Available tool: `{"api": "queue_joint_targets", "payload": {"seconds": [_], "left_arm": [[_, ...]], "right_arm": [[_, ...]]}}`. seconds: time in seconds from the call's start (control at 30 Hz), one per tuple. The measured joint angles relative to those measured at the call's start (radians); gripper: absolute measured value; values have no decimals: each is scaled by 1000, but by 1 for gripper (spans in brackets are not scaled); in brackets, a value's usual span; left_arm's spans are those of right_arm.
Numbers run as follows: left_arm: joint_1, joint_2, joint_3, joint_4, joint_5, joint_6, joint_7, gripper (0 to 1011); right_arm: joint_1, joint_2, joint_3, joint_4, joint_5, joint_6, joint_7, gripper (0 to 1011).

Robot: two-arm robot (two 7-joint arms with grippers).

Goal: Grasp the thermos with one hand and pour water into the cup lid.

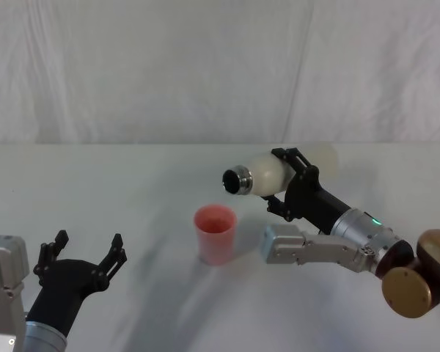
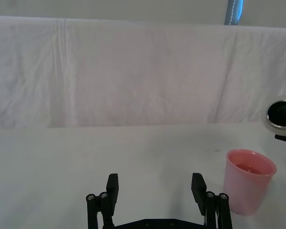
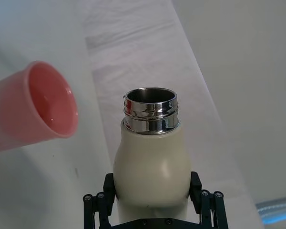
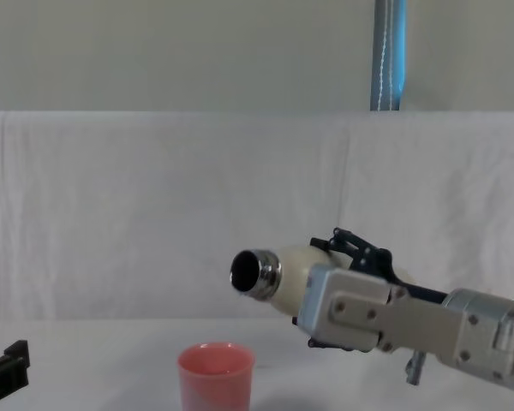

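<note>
Looking out from the left wrist, we've got the left gripper down low over the white table, its two black fingers spread wide apart with nothing between them. Off to one side stands the pink cup, upright on the table, well apart from the fingers. Above it, at the picture's edge, we can see the thermos's steel mouth, dark inside. A wrinkled white cloth hangs behind.

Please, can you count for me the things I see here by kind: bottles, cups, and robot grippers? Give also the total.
Bottles: 1, the cream thermos, held tilted above the table.
Cups: 1, the pink cup lid, standing on the table.
Grippers: 2, the right gripper shut on the thermos, the left gripper open and idle.
Total: 4
</note>
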Motion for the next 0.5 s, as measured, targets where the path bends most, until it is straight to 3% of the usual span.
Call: {"api": "queue_joint_targets", "payload": {"seconds": [0.5], "left_arm": [[0, 0, 0, 0, 0, 0, 0, 1001]], "right_arm": [[-102, 2, 137, -152, 194, 86, 127, 951]]}}
